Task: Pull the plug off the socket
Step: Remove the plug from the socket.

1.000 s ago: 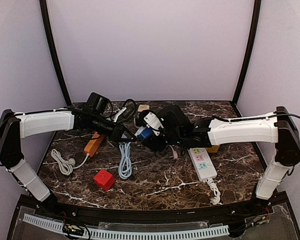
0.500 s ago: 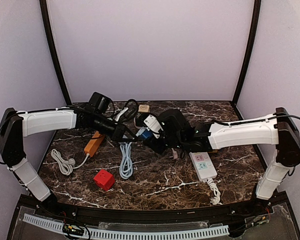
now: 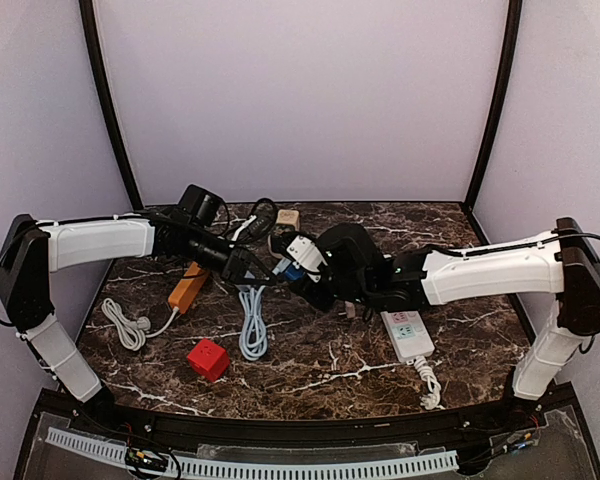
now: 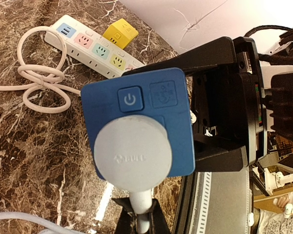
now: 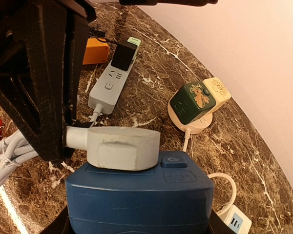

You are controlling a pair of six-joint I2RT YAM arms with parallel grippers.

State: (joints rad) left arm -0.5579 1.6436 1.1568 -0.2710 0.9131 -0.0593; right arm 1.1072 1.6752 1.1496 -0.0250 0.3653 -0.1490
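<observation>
**Right arm (image 3: 490, 265) shifted slightly over marble table (image 3: 320, 370) within a second**

Its wrist met the left arm (image 3: 95, 243) mid-table. The right gripper (image 3: 302, 276) clamped the blue socket cube (image 4: 178, 97), raised off the marble; the left gripper (image 3: 250, 267) pinched the grey plug (image 4: 133, 156) by its neck, still fully seated.

walls (image 3: 300, 100): plain lilac | table (image 3: 320, 370): dark veined marble | corner posts (image 3: 107, 100): black | light: even
</observation>
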